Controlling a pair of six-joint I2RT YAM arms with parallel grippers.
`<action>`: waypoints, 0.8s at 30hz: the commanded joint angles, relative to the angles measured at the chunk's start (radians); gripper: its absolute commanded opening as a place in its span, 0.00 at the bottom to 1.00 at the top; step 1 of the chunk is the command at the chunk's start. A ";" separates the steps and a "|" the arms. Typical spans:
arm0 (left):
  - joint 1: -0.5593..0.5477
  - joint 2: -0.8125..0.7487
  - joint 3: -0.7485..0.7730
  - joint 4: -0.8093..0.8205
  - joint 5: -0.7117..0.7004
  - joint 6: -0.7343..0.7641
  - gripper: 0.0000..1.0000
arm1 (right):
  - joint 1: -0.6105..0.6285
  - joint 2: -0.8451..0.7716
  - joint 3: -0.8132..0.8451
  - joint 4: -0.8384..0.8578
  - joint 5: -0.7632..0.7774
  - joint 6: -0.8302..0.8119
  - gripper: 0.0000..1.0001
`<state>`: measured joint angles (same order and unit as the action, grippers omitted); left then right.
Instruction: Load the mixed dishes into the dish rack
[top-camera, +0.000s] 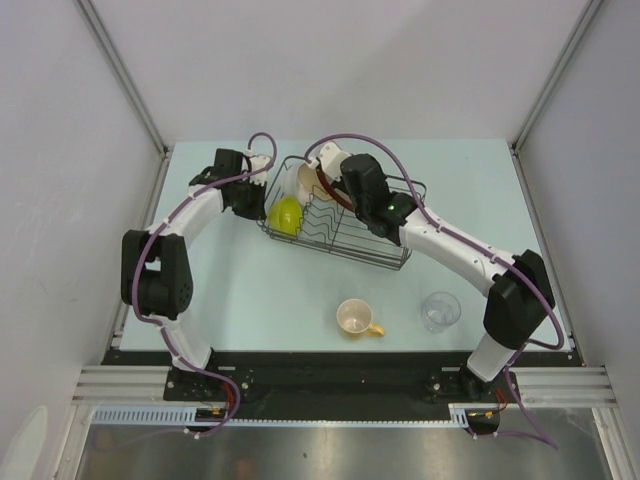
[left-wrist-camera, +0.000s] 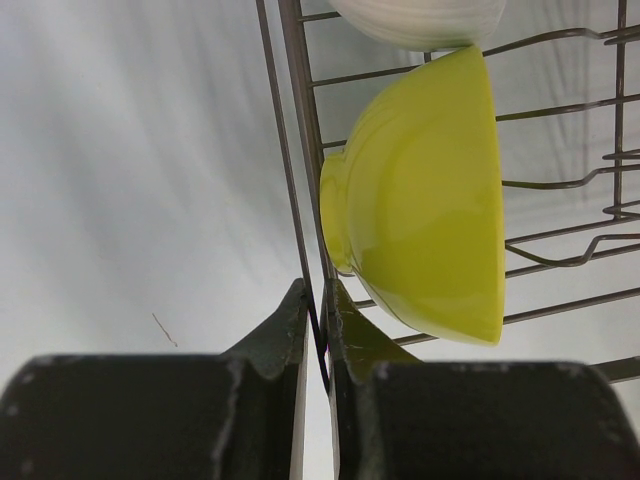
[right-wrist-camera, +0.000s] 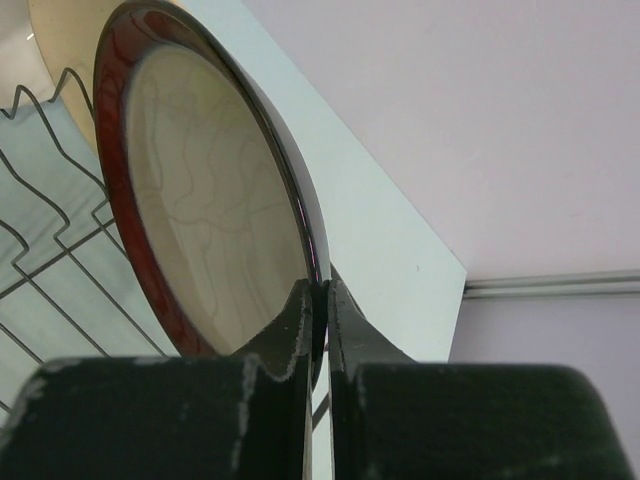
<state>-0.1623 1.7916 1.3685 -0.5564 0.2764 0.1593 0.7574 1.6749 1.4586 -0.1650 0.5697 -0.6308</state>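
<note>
Left gripper (left-wrist-camera: 318, 310) nearly shut, pinching rack (left-wrist-camera: 300, 150) side wire beside green bowl (left-wrist-camera: 430, 200). Right gripper (right-wrist-camera: 320, 300) clamped on red-rimmed plate (right-wrist-camera: 210, 210) edge; plate upright at rack's far end.

Overhead camera looks down from behind the bases (top-camera: 205, 385) across the whole desk (top-camera: 260, 290). Both wrist cameras sit close at the dish rack (top-camera: 340, 250), which the overhead view shares.
</note>
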 joint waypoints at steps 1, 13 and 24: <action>-0.006 0.025 -0.036 -0.125 0.021 0.060 0.09 | 0.013 -0.124 0.029 0.154 0.016 -0.024 0.00; -0.005 0.011 -0.051 -0.119 0.014 0.065 0.08 | -0.007 -0.075 0.028 0.156 -0.018 0.017 0.00; -0.006 0.017 -0.052 -0.114 0.009 0.065 0.08 | -0.004 -0.073 0.026 0.133 -0.025 0.043 0.00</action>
<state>-0.1623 1.7908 1.3666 -0.5552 0.2798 0.1600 0.7509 1.6276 1.4536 -0.1669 0.5259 -0.6163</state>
